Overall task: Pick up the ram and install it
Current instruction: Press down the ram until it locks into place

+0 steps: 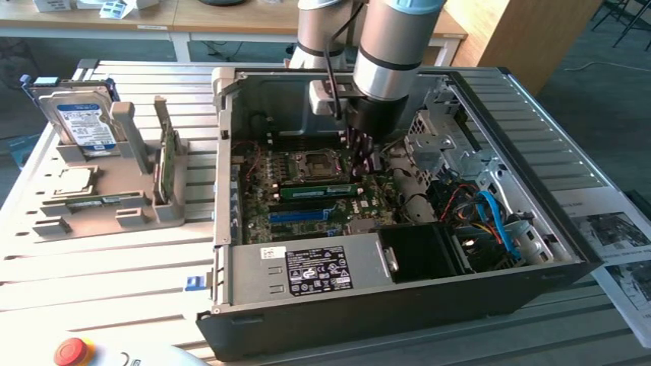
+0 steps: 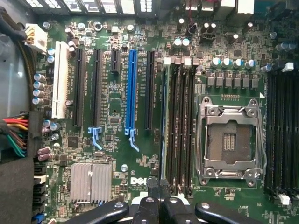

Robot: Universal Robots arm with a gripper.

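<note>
**One ram stick sitting right under my closed gripper**

I am reaching down into the open computer case (image 1: 305, 320), and my gripper (image 2: 159, 185) is poised with its fingers pressed together. The ram (image 2: 163, 126) is standing on edge in a motherboard slot directly beneath my fingertips, running away from them alongside the CPU socket (image 2: 229, 140). I cannot tell whether my gripper is touching its top edge. The long blue slot (image 2: 131, 88) is lying on the ram's other side. Outside the case, well apart from my gripper, the hard drive (image 1: 87, 126) is standing in a holder on the worktop (image 1: 102, 267).
</note>
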